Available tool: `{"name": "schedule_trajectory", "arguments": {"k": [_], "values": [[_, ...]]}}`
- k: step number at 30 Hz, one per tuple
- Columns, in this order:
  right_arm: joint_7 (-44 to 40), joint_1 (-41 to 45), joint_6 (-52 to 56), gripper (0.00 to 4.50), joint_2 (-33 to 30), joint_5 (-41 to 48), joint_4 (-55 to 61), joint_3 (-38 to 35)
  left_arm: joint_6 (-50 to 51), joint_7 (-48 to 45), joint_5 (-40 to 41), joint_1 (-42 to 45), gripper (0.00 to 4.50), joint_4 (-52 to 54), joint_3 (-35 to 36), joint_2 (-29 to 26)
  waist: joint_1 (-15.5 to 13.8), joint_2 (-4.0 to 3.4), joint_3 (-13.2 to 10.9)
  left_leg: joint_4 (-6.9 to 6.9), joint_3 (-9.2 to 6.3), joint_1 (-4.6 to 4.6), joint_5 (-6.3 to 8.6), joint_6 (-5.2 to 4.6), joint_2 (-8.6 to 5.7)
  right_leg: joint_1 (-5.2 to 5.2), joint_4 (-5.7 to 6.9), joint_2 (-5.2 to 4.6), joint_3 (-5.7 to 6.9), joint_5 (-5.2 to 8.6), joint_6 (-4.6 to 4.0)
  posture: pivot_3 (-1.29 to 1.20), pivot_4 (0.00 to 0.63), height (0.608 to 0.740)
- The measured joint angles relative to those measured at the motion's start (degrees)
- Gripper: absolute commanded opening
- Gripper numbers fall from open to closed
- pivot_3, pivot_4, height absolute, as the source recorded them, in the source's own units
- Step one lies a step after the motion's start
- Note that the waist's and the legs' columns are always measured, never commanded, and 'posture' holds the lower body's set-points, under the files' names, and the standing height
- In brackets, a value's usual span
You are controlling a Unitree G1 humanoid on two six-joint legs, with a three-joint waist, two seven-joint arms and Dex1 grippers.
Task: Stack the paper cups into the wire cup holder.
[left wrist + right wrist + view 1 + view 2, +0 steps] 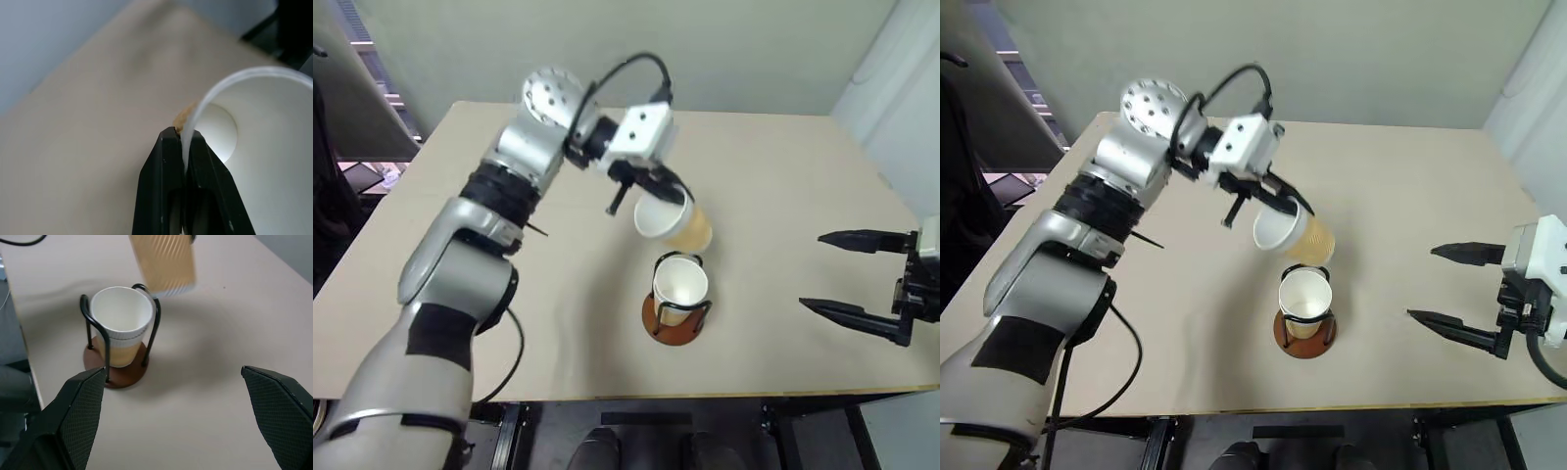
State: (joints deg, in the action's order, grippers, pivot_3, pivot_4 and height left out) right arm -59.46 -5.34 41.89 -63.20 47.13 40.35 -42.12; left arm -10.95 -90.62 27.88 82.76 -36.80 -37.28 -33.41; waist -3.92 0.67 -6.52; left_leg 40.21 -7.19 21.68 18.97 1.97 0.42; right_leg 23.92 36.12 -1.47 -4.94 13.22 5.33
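held cup (164, 264): top cut off by frame edge, blurred | cups in wire holder (117, 374): exact count unclear | right gripper (862, 279): wrist cropped at edge

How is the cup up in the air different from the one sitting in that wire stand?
The carried cup hangs tilted above the table, its rim pinched by the left end effector. The seated cup stands upright inside the wire cup holder, with nothing gripping it. Both are partly tan outside and white inside.
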Motion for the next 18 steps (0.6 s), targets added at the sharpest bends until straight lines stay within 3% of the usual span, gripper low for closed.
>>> {"name": "schedule_trajectory", "arguments": {"k": [5, 13, 18], "values": [[0.3, -1.5, 0.5, 4.50, 0.9, 0.1, 1.0, -2.1, 0.1, 0.0, 6.9, 0.1, 0.02, 5.6, -6.7, -4.7, 0.1, -0.05, 0.0, 0.02, -0.06, -0.11, -0.02, -0.11, -0.14, -0.14, 0.02, -0.18, -0.03, -0.02, 0.02, 0.00, 0.150, 0.740], [0.3, -2.5, 0.4, 4.50, 1.4, 0.0, 1.1, -2.7, -1.2, -0.1, 6.8, 2.3, 0.02, 2.2, -8.4, -2.2, 0.2, -0.05, 0.0, 0.00, -0.07, -0.21, -0.01, -0.24, -0.36, -0.31, -0.03, -0.77, 0.01, 0.00, 0.00, 0.00, 0.150, 0.740], [1.2, -2.9, 0.2, 4.50, 2.3, -0.1, 1.7, -2.6, -1.5, -0.1, 8.8, 3.1, 0.02, 4.2, -8.6, -3.6, 0.2, -0.05, 0.0, -0.01, -0.08, -0.06, 0.00, -0.26, -0.41, -0.22, -0.11, -0.78, 0.06, -0.01, 0.01, 0.00, 0.150, 0.740]]}}
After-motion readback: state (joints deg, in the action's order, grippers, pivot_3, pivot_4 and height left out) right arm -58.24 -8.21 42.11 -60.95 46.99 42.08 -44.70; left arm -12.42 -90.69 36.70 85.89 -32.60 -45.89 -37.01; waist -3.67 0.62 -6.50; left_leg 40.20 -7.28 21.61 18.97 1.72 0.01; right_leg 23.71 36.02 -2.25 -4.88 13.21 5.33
